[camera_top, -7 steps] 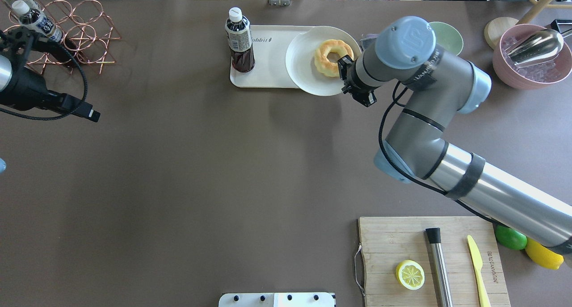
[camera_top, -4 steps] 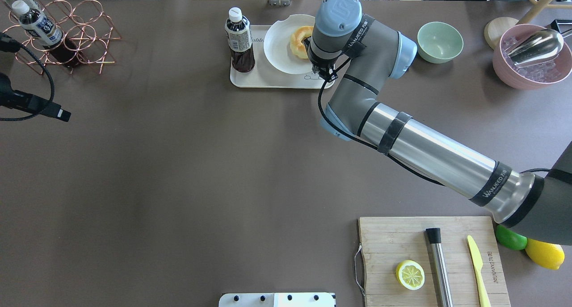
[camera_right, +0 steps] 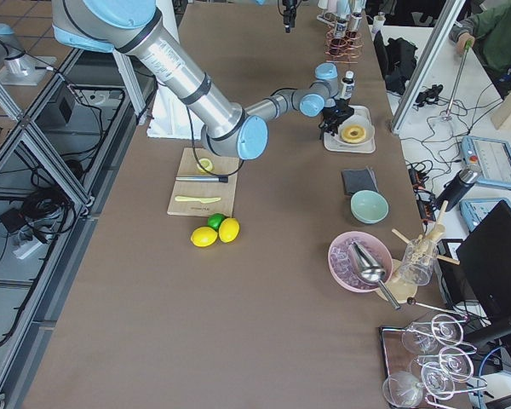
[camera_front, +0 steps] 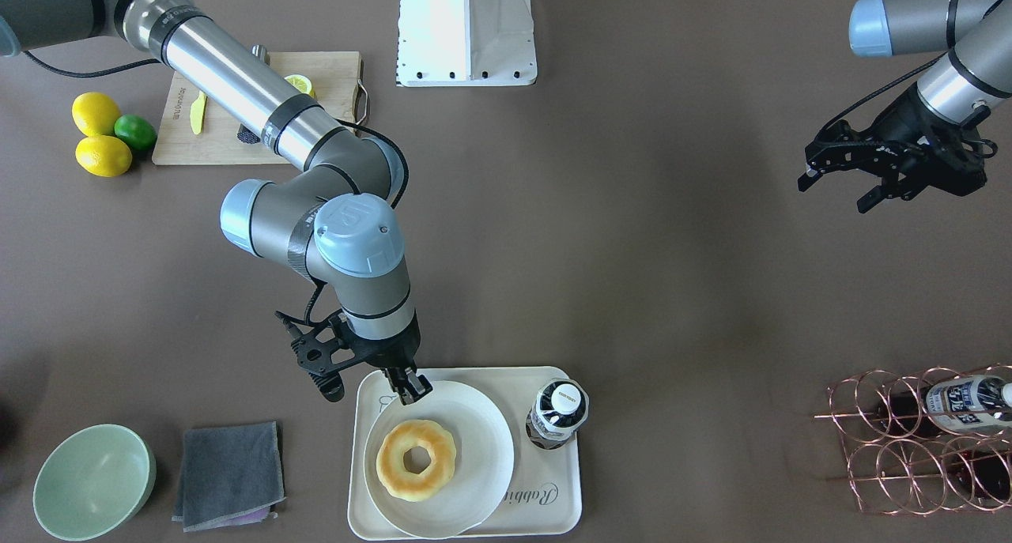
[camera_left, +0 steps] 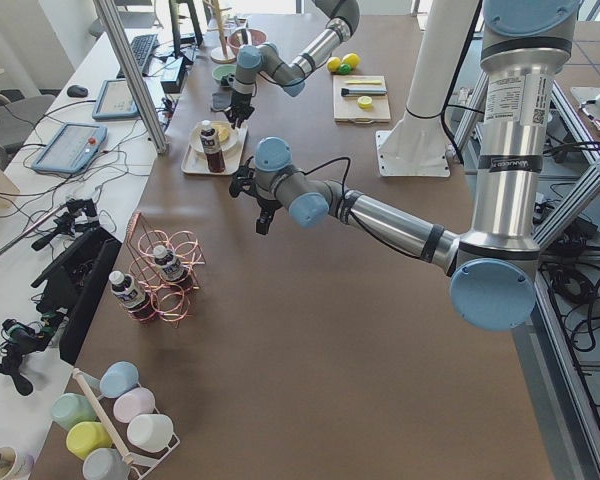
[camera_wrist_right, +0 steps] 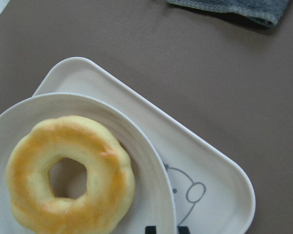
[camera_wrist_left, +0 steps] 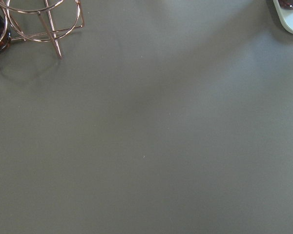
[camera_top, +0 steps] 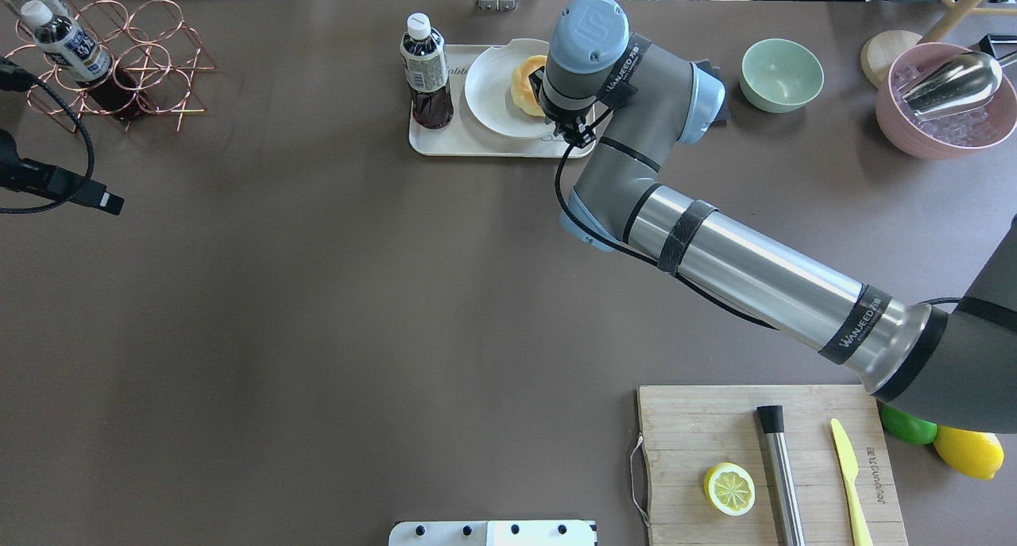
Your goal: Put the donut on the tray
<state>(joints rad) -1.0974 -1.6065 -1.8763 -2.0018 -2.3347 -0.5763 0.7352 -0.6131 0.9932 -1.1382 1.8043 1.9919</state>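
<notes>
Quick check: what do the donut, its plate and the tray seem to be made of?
Donut: possibly a foam or soft plastic replica, with a matte skin and evenly blended browning; could be real.
Plate: glazed ceramic or melamine; smooth, white, with a slight sheen.
Tray: probably matte moulded plastic; cream, with a thin rounded rim and a printed rabbit.

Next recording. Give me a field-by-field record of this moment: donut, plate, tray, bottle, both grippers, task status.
donut: lies flat on the plate, not gripped
plate: sits on the tray, beside the bottle
tray: carries plate and bottle
bottle: upright on the tray
right gripper: at the plate's robot-side rim, opening
left gripper: open, empty, far from the tray
task status: donut is on the tray only by way of the plate; it does not touch the tray itself
</notes>
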